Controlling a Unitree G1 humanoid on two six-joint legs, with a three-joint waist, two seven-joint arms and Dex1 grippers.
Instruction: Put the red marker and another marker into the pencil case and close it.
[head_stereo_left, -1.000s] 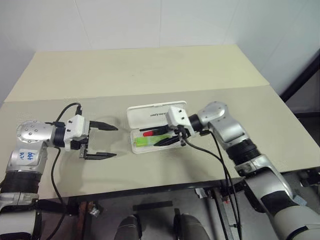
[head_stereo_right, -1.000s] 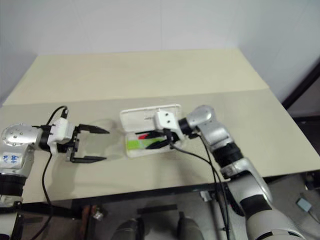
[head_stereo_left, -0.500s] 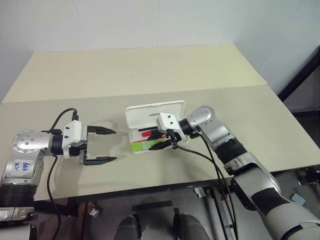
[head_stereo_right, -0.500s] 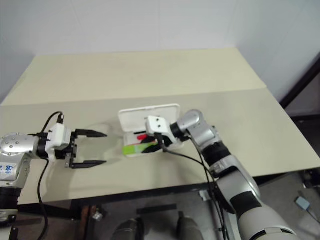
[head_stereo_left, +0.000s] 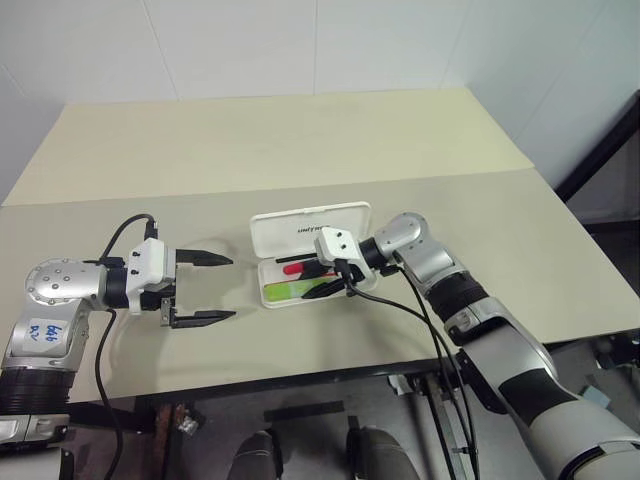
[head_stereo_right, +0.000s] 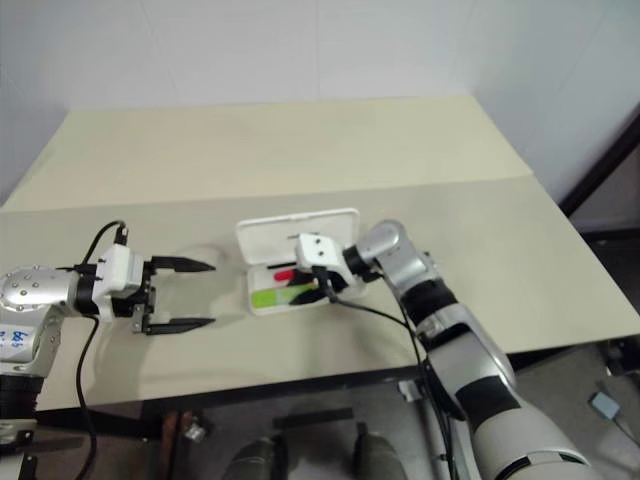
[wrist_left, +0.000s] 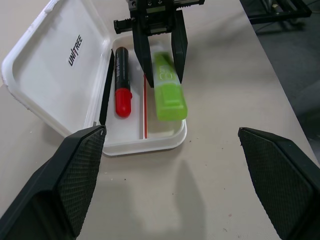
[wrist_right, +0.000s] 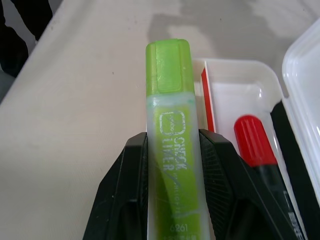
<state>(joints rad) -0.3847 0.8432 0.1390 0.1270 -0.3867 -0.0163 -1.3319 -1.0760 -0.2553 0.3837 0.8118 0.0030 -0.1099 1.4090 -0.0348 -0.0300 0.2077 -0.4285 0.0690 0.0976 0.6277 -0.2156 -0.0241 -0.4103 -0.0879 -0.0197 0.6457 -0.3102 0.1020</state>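
Observation:
The pencil case (head_stereo_left: 304, 228) lies open mid-table, lid flat behind the tray (wrist_left: 150, 142). The red marker (wrist_left: 122, 80) lies in the tray's rear part, beside the thin red stripe. My right gripper (wrist_right: 173, 140) is shut on another marker, a lime-green highlighter (wrist_left: 168, 88), holding it lengthwise over the tray's front part with its cap toward the tray's left end. Whether it rests on the tray floor I cannot tell. My left gripper (head_stereo_left: 231, 288) stands open, to the left of the case, pointing at it with nothing between its fingers.
The beige table (head_stereo_left: 300, 150) has a seam running across behind the case. Black cables (head_stereo_left: 420, 320) hang from my right wrist over the front edge. A dark strip (wrist_left: 105, 85) lies along the hinge inside the case.
My right gripper has sunk a little with the green highlighter toward the tray. My left gripper has kept its place and stays open. The camera view shifted early on.

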